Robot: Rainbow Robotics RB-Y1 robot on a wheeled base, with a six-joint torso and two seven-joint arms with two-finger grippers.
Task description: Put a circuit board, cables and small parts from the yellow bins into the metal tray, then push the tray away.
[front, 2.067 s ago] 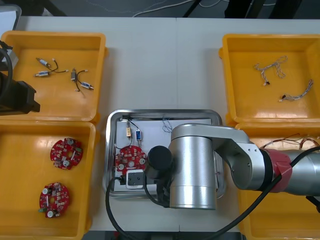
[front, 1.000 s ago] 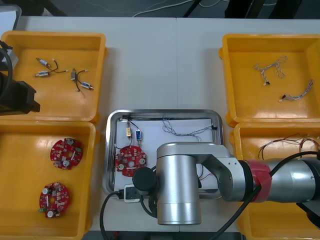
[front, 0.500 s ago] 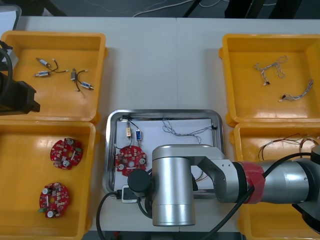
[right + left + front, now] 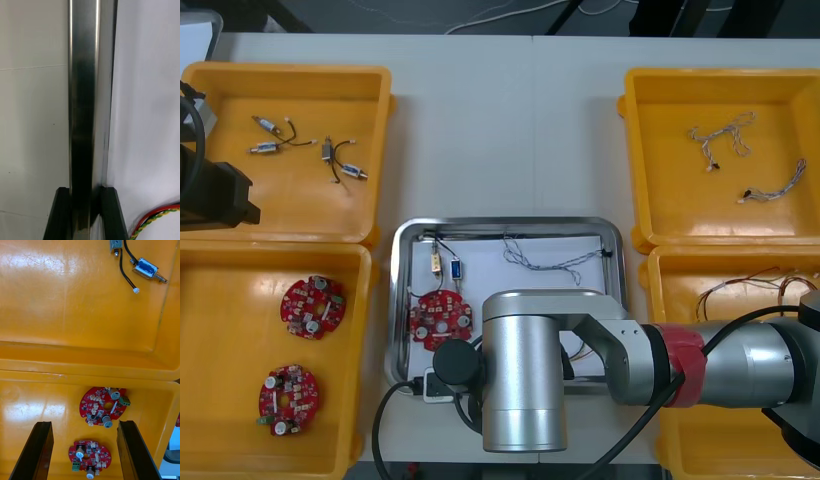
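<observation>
The right gripper (image 4: pixel 85 193) is clamped on the rim of the metal tray (image 4: pixel 84 112): one black finger is set on the outside of the rim, the other on the inside, with the shiny edge pinched between them. Just beside the inner finger, a red and yellow cable (image 4: pixel 157 219) is seen on the tray's white inside; on the outer side the bare table (image 4: pixel 33 112) is seen.

From the front, the tray's near part is covered by the right arm (image 4: pixel 525 380). Farther in, a red circuit board (image 4: pixel 440 320), a small metal part (image 4: pixel 448 265) and a twisted blue and white cable (image 4: pixel 545 262) are laid inside the tray, which is parked between the yellow bins (image 4: pixel 375 150).

The left gripper (image 4: pixel 85 423) is held spread wide with nothing between the fingers, above the left-side bins. Two more circuit boards (image 4: pixel 103 406) are framed between its fingers, down in the near bin, and loose small parts (image 4: pixel 146 269) are left in the far one. The left arm (image 4: pixel 215 190) is parked at the table's left edge.
</observation>
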